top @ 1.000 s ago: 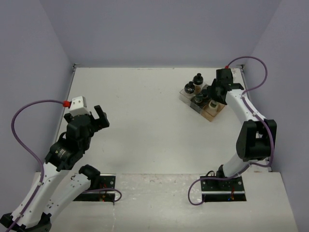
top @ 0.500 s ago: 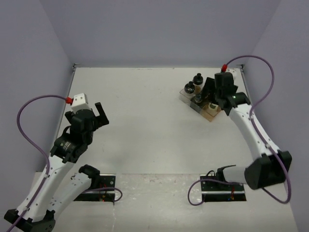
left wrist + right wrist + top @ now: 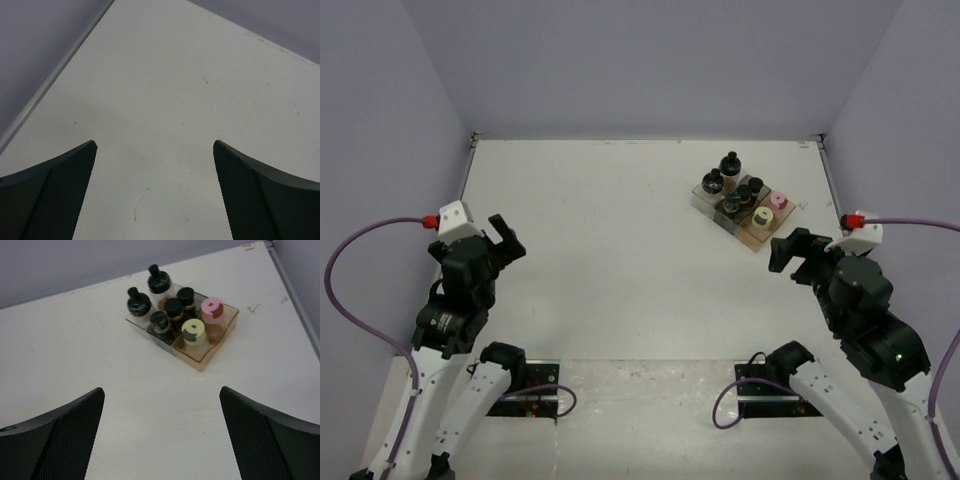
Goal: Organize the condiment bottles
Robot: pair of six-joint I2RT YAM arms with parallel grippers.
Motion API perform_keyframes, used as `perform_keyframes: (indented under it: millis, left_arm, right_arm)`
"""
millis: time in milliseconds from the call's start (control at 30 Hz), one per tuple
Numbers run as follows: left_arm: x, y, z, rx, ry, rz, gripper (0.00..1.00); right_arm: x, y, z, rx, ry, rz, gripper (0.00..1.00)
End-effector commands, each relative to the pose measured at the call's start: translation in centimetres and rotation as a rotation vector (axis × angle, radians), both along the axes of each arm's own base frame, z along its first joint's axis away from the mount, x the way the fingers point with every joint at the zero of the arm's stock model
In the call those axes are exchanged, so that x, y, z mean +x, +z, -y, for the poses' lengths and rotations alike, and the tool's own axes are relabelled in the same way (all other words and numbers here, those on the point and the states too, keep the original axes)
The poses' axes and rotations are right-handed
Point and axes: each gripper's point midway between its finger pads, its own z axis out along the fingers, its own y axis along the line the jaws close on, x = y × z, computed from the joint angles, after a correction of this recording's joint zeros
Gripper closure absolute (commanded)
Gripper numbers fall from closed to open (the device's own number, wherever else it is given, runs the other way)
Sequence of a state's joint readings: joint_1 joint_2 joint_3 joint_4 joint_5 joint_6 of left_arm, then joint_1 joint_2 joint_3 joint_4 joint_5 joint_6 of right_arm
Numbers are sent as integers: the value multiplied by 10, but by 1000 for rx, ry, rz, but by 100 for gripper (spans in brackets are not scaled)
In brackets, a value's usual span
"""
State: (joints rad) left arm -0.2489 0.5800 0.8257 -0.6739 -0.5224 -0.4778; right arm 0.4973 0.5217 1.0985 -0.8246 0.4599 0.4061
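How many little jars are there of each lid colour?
dark-capped jars: 5
pink-capped jar: 1
pale-yellow-capped jar: 1
Total: 7 jars

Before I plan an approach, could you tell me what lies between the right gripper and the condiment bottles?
Nothing: only bare white table separates the right gripper from the condiment bottles, as the right wrist view shows.
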Motion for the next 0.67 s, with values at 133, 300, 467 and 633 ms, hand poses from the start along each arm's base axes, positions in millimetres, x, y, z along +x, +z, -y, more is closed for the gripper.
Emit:
perform_keyframes:
  millis: [133, 300, 467, 633]
  left_arm:
    - [2, 9, 0, -1, -14, 65, 0]
    - [5, 5, 5, 1, -40, 50, 0]
    - [6, 5, 7, 0, -53, 50, 0]
    - [7, 5, 8, -1, -57, 53, 0]
  right_arm:
    - [-9, -39, 13, -103, 2, 4, 1]
    - [-7, -47, 16, -101, -26, -13, 1]
    - [-3, -53, 16, -107, -42, -40, 1]
    - [-1, -56, 13, -95, -41, -41, 1]
